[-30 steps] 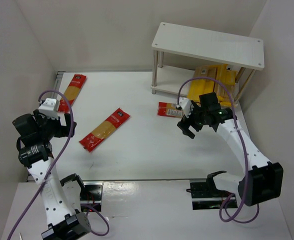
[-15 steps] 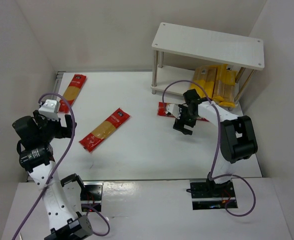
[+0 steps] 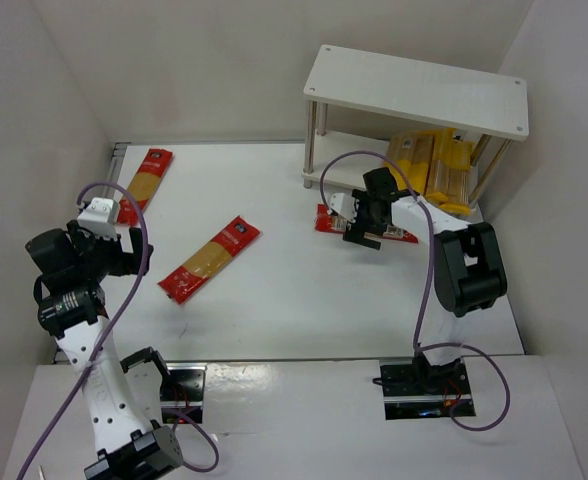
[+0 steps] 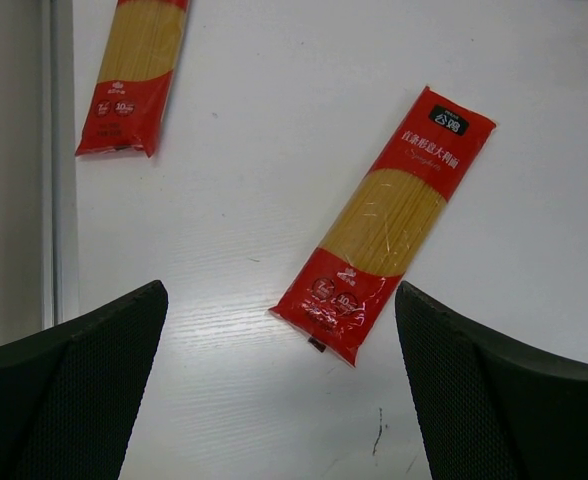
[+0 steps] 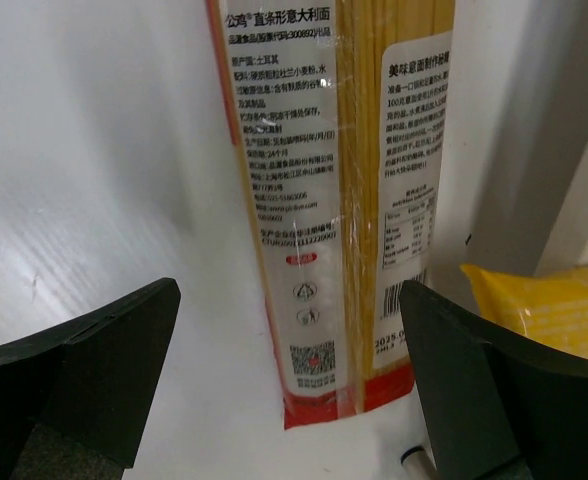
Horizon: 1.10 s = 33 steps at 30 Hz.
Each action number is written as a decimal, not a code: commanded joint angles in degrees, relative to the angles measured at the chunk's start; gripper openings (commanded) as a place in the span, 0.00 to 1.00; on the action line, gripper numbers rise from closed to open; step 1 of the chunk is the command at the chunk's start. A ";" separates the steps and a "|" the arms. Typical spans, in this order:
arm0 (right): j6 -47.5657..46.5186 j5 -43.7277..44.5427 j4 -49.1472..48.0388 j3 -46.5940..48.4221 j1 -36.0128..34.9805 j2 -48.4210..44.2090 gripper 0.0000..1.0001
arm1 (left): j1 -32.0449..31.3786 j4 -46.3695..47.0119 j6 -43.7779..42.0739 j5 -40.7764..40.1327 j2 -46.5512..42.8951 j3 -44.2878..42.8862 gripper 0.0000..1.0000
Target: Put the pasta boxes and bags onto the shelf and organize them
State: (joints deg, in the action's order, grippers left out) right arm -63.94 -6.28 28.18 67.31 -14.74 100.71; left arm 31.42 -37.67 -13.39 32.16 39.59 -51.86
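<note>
Three red packs are out on the surface (image 3: 274, 330). The left pack (image 3: 144, 185) is at the upper left of the top view, tight along the surface's left edge, so there's barely any room on that side. The middle pack (image 3: 209, 258) lies slanted mid-frame with open surface all around it.

The right pack (image 3: 326, 218) lies print side up just beside the front left leg of the shelf (image 3: 419, 90), so it's cramped on that side. The right gripper (image 5: 286, 295) hangs over it with its fingers spread wide on either side, not touching it. The left gripper (image 4: 282, 290) is spread too and holds nothing, over at the left of the frame.

The yellow packs (image 3: 429, 165) sit on the shelf's lower tier, upper right. They overlap, so I can't count them.
</note>
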 commanded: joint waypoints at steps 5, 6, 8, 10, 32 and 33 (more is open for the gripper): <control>-0.22 1.89 -5.77 3.88 0.33 4.67 0.97 | 0.31 1.81 0.29 0.36 -0.39 0.35 1.00; -0.22 1.89 -5.77 3.88 0.33 5.20 0.96 | 0.31 1.81 0.29 0.36 -0.39 0.35 1.00; 0.30 1.89 -5.77 4.41 0.33 5.73 0.93 | 0.31 1.81 0.29 0.36 -0.92 0.35 1.00; 0.83 1.89 -6.30 5.02 0.33 6.34 0.86 | 0.31 1.81 0.29 0.36 -0.92 0.35 1.00; 4.79 -2.50 4.69 5.38 -8.01 7.49 0.00 | 0.31 1.81 0.29 0.36 -1.45 0.35 1.00; 5.58 -2.51 4.69 4.86 -9.07 7.49 0.00 | 0.31 1.81 0.29 0.36 -1.45 0.35 1.00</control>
State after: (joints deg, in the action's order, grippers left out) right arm -61.56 -2.33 27.38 73.25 -18.76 108.36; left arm 31.42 -37.67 -13.34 31.81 38.76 -51.72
